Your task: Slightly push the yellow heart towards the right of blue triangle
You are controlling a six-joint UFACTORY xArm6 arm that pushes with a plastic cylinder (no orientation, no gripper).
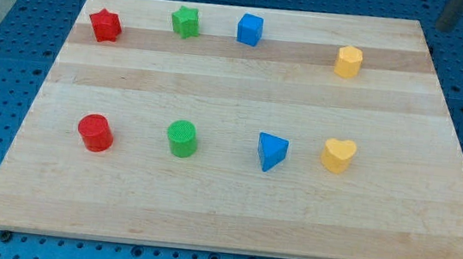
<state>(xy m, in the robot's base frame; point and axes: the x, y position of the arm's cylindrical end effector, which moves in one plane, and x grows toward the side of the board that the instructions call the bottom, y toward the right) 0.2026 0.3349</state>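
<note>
The yellow heart (pixel 338 155) lies on the wooden board (pixel 231 216) at the lower right of the block group. The blue triangle (pixel 271 151) lies just to its left, with a small gap between them. A dark rod comes in at the view's top right corner, and my tip (pixel 442 28) is beyond the board's top right corner, far above and to the right of the yellow heart. It touches no block.
Along the top row lie a red star (pixel 104 25), a green star (pixel 186 21), a blue cube (pixel 249 29) and a yellow hexagon (pixel 348 62). A red cylinder (pixel 95 132) and a green cylinder (pixel 182 137) lie left of the blue triangle.
</note>
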